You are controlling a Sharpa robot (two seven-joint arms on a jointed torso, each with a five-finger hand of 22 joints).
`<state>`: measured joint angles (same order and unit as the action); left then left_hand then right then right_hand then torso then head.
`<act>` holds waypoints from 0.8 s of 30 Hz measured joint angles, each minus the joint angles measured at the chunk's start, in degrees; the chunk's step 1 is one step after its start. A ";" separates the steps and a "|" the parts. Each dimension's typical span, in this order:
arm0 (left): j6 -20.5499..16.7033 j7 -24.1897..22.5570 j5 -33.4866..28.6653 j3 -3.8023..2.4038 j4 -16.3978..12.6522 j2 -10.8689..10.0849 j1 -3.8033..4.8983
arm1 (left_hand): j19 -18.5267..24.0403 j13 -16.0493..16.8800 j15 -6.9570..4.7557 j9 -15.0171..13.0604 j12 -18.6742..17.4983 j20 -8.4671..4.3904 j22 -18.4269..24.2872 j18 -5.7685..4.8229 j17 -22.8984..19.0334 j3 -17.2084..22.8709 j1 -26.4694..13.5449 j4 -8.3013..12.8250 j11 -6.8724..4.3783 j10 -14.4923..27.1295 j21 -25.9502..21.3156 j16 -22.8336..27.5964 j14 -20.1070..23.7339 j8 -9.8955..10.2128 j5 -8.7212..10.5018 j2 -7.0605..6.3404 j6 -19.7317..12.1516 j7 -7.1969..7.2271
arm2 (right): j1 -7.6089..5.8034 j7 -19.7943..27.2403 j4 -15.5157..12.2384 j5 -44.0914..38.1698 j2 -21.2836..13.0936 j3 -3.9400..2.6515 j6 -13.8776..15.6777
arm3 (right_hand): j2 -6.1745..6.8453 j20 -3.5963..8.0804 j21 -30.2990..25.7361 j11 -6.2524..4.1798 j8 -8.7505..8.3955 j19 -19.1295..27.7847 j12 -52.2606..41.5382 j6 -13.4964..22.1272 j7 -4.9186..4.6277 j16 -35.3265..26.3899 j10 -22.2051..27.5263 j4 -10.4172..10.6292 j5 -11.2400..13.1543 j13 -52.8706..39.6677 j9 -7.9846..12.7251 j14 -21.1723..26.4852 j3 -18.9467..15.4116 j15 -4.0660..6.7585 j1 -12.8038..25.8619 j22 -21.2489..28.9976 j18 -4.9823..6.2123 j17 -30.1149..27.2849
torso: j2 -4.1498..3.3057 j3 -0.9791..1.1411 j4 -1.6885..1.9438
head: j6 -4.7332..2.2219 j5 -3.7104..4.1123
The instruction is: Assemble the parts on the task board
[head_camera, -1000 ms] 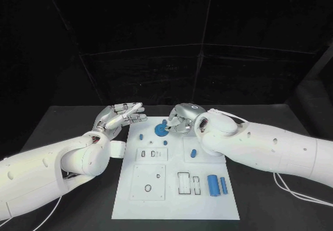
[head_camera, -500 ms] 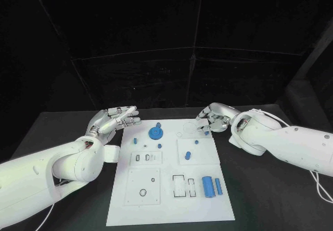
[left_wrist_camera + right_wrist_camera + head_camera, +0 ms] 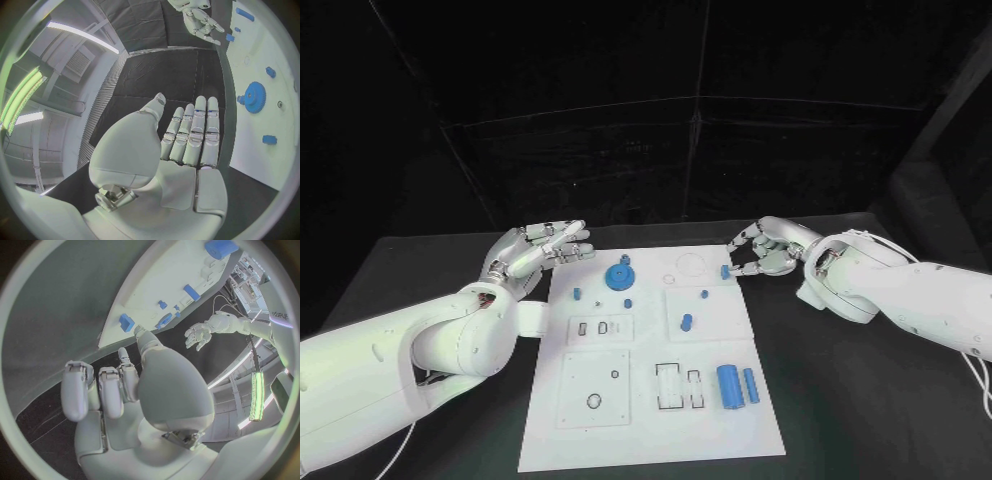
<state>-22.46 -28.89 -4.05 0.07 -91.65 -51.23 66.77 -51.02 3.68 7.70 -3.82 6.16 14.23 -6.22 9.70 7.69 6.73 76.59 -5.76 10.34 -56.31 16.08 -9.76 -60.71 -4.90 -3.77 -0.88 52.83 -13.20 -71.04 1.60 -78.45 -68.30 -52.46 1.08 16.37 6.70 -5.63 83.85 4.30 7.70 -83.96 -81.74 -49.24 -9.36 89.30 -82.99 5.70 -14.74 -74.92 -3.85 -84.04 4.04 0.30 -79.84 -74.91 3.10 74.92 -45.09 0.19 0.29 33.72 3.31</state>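
The board (image 3: 646, 420) is a flat white rectangular plate lying lengthwise on the matte black table (image 3: 877, 420), its smooth surface cut with shallow rectangular, oval and round recesses. On its far left part sits a blue gear (image 3: 622, 273), round with a toothed rim and a raised hub. Left of the gear stands a small blue peg (image 3: 577, 294), and just near of the gear lies another small blue piece (image 3: 629, 302). Toward the board's right middle a short blue oval piece (image 3: 685, 321) lies on a square inset. At the near right lie two blue cylinders side by side, a thick one (image 3: 728, 386) and a thin one (image 3: 750, 385), both smooth and pointing far to near. Left of them are two narrow rectangular slots.

The right hand (image 3: 762, 252), silver and jointed, hovers at the board's far right edge. Its fingers are curled in and a small blue part (image 3: 723, 270) shows at their tips, though whether it is pinched or merely beside them cannot be told.

The left hand (image 3: 538, 248) is released, palm flat with fingers straight and close together, holding nothing, over the table just off the board's far left corner.
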 measured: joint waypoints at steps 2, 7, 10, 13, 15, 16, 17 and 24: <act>0.02 0.01 0.00 0.01 0.10 0.07 -0.01 | 0.00 0.00 0.00 0.00 0.00 0.00 0.00 0.00 0.00 0.00 0.00 0.00 0.00 0.00 0.00 0.00 0.00 0.00 0.00 0.00 0.00 0.00 | 0.26 0.31 0.37 0.19 0.20 0.00 -0.22 | 0.00 0.00 0.00 0.00 0.00 0.00 0.00 0.00 0.00 0.00 0.00 -0.08 0.00 0.00 0.00 0.00 0.08 0.00 0.00 0.00 0.00 0.00 | -0.01 -0.02 0.03 | 0.12 -0.04; 0.05 0.02 0.00 0.01 0.36 0.11 -0.01 | 0.00 0.00 0.00 0.00 0.00 0.00 0.00 0.00 0.00 0.00 0.00 0.00 0.00 0.00 0.00 0.00 0.00 0.00 0.00 0.00 0.00 0.00 | 0.61 0.89 0.61 0.46 0.30 0.02 -0.72 | -0.31 0.00 0.00 0.00 0.00 0.00 0.00 0.00 0.00 0.00 0.00 -0.33 0.00 0.00 0.00 0.00 0.01 0.00 -0.31 0.00 0.00 0.00 | -0.01 -0.10 0.08 | 0.23 -0.31; 0.05 0.03 0.00 0.01 0.47 0.09 -0.02 | 0.00 0.00 0.00 0.00 0.00 0.00 0.00 0.00 -0.01 0.00 0.00 0.00 0.00 0.00 0.00 0.00 0.00 0.00 0.00 0.00 0.00 0.00 | 0.76 1.17 0.68 0.49 0.30 0.02 -0.96 | -0.31 0.00 0.00 0.00 0.00 0.00 0.00 0.00 0.00 0.00 0.00 -0.33 0.00 0.00 0.00 0.00 0.01 0.00 -0.31 0.00 0.00 0.00 | -0.01 -0.14 0.07 | 0.23 -0.35; 0.05 0.03 0.00 0.01 0.61 0.07 -0.02 | 0.00 0.00 0.00 0.00 0.00 0.00 0.00 0.00 -0.01 0.00 0.00 0.00 0.00 0.00 0.00 0.00 0.00 0.00 0.00 0.00 0.00 0.00 | 0.91 1.36 0.83 0.48 0.32 0.01 -1.02 | -0.60 0.00 0.00 0.00 0.00 0.00 0.00 0.00 0.00 0.00 0.00 -0.33 0.00 0.00 0.00 0.00 0.01 0.00 -0.60 0.00 0.00 0.00 | 0.00 -0.16 0.03 | 0.29 -0.41; 0.05 0.03 0.00 0.01 0.63 0.08 -0.02 | 0.00 0.00 0.00 0.00 0.00 0.00 -0.01 0.00 -0.01 0.00 0.00 0.00 0.00 0.00 0.00 0.00 0.00 0.00 0.00 0.00 0.00 0.00 | 1.01 1.45 1.00 0.43 0.40 0.01 -1.02 | -0.61 0.00 0.00 0.00 0.00 0.00 0.00 0.00 0.00 0.00 0.00 -0.33 0.00 0.00 0.00 0.00 0.02 0.00 -0.60 0.00 0.00 0.00 | 0.00 -0.18 0.01 | 0.30 -0.42; 0.05 0.03 0.00 0.01 0.64 0.08 -0.02 | 0.00 0.00 0.00 0.00 0.00 0.00 -0.01 0.00 -0.01 0.00 0.00 0.00 0.00 0.00 0.00 0.00 0.00 0.00 0.00 0.00 0.00 0.00 | 1.06 1.48 1.11 0.40 0.48 0.01 -1.02 | -0.61 0.00 0.00 0.00 0.00 0.00 0.00 0.00 0.00 0.00 0.00 -0.37 0.00 0.00 0.00 0.00 0.06 0.00 -0.60 0.00 0.00 0.00 | 0.00 -0.18 0.01 | 0.30 -0.40; 0.05 0.03 0.00 0.01 0.66 0.09 -0.02 | 0.00 0.01 0.00 0.00 0.00 0.00 -0.01 0.00 -0.01 0.00 0.00 0.00 0.00 0.00 0.00 0.00 0.00 0.00 0.00 0.00 0.00 0.00 | 1.11 1.52 1.23 0.37 0.61 0.01 -1.01 | -0.61 0.00 0.00 0.00 0.00 0.00 0.00 0.00 0.00 0.00 0.00 -0.48 -0.15 0.00 0.00 0.00 0.17 0.00 -0.60 0.00 0.00 0.00 | 0.01 -0.18 0.01 | 0.30 -0.33; 0.07 0.06 0.00 0.01 0.75 0.11 -0.02 | 0.00 0.01 0.00 0.00 0.00 0.00 -0.01 0.00 -0.01 0.00 0.00 0.00 0.00 0.00 0.00 0.00 0.00 0.00 0.00 0.00 0.00 0.00 | 1.46 1.68 1.87 0.19 1.75 0.01 -0.95 | -1.49 0.00 0.00 0.00 0.01 0.00 -0.01 -0.14 -0.14 0.00 -0.01 -0.58 -0.25 0.00 -0.11 0.00 0.27 0.00 -0.83 0.00 0.00 -0.01 | 0.04 -0.20 0.03 | 0.55 -0.18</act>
<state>-22.38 -28.84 -4.05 0.09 -90.90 -51.12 66.75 -51.02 3.68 7.70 -3.82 6.16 14.23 -6.23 9.71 7.68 6.73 76.59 -5.77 10.34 -56.31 16.08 -9.76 -60.71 -4.90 -3.77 -0.88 52.83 -13.20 -69.59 3.28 -76.58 -68.11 -50.71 1.08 15.42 5.21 -5.63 83.85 4.30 7.70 -83.96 -81.75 -49.39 -9.50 89.30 -83.00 5.11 -14.98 -74.92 -3.96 -84.04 4.31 0.30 -80.66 -74.91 3.10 74.91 -45.04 -0.01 0.32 34.27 3.14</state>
